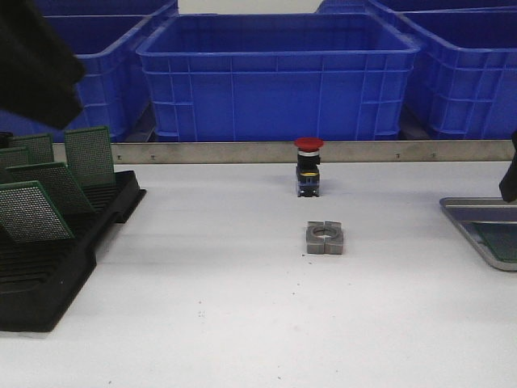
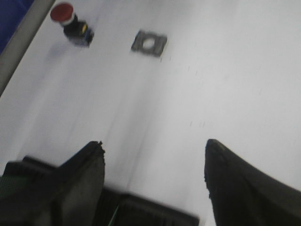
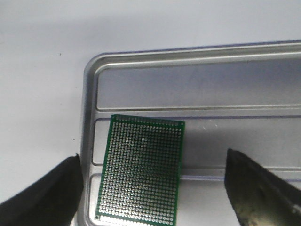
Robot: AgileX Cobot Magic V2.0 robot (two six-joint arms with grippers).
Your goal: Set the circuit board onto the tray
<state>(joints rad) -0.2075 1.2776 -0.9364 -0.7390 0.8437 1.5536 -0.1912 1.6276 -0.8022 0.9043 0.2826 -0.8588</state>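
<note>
A green perforated circuit board (image 3: 141,169) lies flat in the grey metal tray (image 3: 188,61), close to its corner and across two ridges. My right gripper (image 3: 153,155) hovers above it, open, fingers on either side and touching nothing. In the front view the tray (image 1: 477,212) sits at the table's right edge with the board (image 1: 502,242) inside it. The left gripper (image 2: 154,142) is open and empty above the end of the black rack (image 2: 155,212). Several more green boards (image 1: 36,212) stand in that rack (image 1: 48,267) on the left.
A red-capped push button (image 1: 308,166) stands mid-table, with a square metal block with a hole (image 1: 325,238) in front of it. Blue plastic crates (image 1: 275,73) line the back behind a metal strip. The left arm (image 1: 32,56) hangs dark at top left.
</note>
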